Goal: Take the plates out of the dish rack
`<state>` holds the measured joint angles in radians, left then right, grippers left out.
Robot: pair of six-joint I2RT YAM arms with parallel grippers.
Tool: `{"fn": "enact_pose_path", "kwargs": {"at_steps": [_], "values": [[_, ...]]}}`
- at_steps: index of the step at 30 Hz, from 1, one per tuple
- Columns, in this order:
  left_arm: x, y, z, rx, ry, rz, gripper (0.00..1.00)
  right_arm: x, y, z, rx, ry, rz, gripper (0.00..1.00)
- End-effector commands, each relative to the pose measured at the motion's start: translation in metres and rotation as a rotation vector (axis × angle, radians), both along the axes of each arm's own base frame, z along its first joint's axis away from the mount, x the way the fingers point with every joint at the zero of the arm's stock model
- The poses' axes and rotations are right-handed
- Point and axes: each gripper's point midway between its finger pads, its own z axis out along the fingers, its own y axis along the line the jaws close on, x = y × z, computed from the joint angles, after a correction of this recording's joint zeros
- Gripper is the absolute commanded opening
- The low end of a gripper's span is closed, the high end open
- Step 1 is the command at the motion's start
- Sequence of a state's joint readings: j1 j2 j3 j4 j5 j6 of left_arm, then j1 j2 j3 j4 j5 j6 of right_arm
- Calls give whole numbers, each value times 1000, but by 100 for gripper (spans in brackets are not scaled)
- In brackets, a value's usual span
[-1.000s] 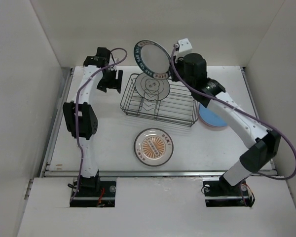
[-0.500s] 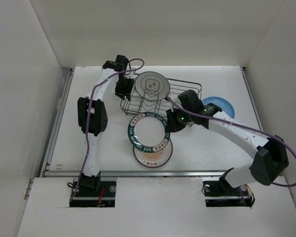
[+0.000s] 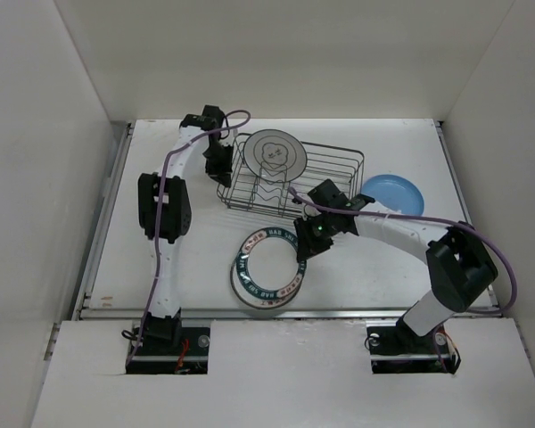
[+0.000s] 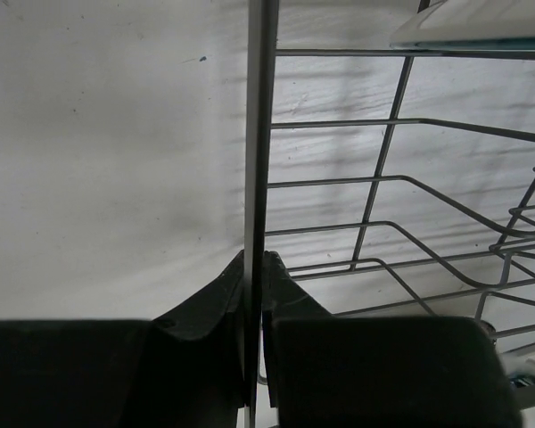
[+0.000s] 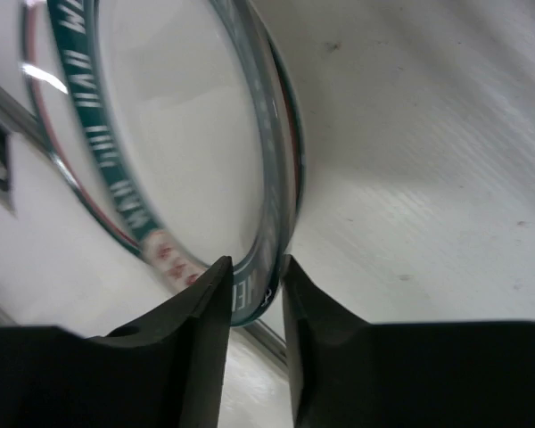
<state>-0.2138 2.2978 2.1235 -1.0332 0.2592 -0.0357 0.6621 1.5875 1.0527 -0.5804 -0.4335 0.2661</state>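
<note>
The dark wire dish rack [image 3: 325, 183] stands at the table's back middle. A grey-white plate with a centre motif [image 3: 275, 153] stands upright in its left slots. My left gripper [image 3: 218, 162] is at the rack's left end, shut on the rim wire [image 4: 260, 134]; its fingers [image 4: 254, 260] pinch that bar. The green-lettered plate [image 3: 267, 272] lies flat in front of the rack, on another plate whose edge [image 3: 247, 297] peeks out. My right gripper [image 3: 308, 245] straddles the green rim [image 5: 267, 178]. The jaws [image 5: 254, 266] are slightly parted, with a thin gap beside the rim.
A blue plate [image 3: 394, 192] lies on the table right of the rack. White walls close in the table on the left, back and right. A metal strip [image 3: 285, 313] marks the near edge, just below the stacked plates.
The right arm carried the green-lettered plate from above the rack down onto the plate in front, and its jaws have loosened. The left gripper moved to the rack's left end and shut on its wire.
</note>
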Motion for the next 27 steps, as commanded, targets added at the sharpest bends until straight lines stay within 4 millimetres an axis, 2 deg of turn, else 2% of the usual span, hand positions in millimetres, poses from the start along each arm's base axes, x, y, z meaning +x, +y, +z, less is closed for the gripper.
{"fn": "enact_pose_path", "kwargs": {"at_steps": [1, 5, 6, 8, 9, 12, 14, 17, 18, 20, 21, 23, 24, 25, 26, 27], "values": [[-23, 17, 6, 38, 69, 91, 0, 7, -5, 0, -64, -26, -23, 37], [-41, 28, 10, 33, 92, 158, 0, 10, -4, 8, -99, -53, -24, 55], [-41, 32, 10, 30, 91, 177, 0, 10, -1, 10, -99, -66, -18, 56], [-46, 26, 9, -1, 111, 192, 0, 9, 0, 9, -111, -67, -13, 57], [-49, 31, 9, -3, 123, 221, 0, 13, 1, 11, -114, -85, -10, 57], [-49, 34, 16, -16, 98, 257, 0, 13, 1, 10, -133, -90, -8, 57], [-47, 35, 17, -32, 91, 281, 0, 11, 4, 15, -126, -98, 1, 57], [-47, 38, 15, -57, 107, 321, 0, 24, 16, 58, -41, -192, -9, 57], [-50, 36, 13, -68, 125, 330, 0, 38, 28, 89, 33, -273, -18, 60], [-49, 39, 13, -73, 124, 357, 0, 51, 37, 141, 143, -413, -31, 64], [-49, 41, 11, -83, 128, 363, 0, 71, 41, 183, 209, -555, -87, 72], [-50, 37, 12, -105, 135, 358, 0, 98, 39, 214, 231, -691, -183, 77], [-52, 38, 11, -122, 154, 374, 0, 116, 30, 227, 222, -759, -259, 79], [-51, 36, 11, -135, 148, 371, 0, 143, 16, 254, 195, -875, -402, 79], [-52, 39, 8, -145, 158, 379, 0, 168, 8, 248, 140, -896, -473, 79], [-55, 37, 6, -151, 172, 378, 0, 183, 3, 250, 96, -934, -497, 79]]}}
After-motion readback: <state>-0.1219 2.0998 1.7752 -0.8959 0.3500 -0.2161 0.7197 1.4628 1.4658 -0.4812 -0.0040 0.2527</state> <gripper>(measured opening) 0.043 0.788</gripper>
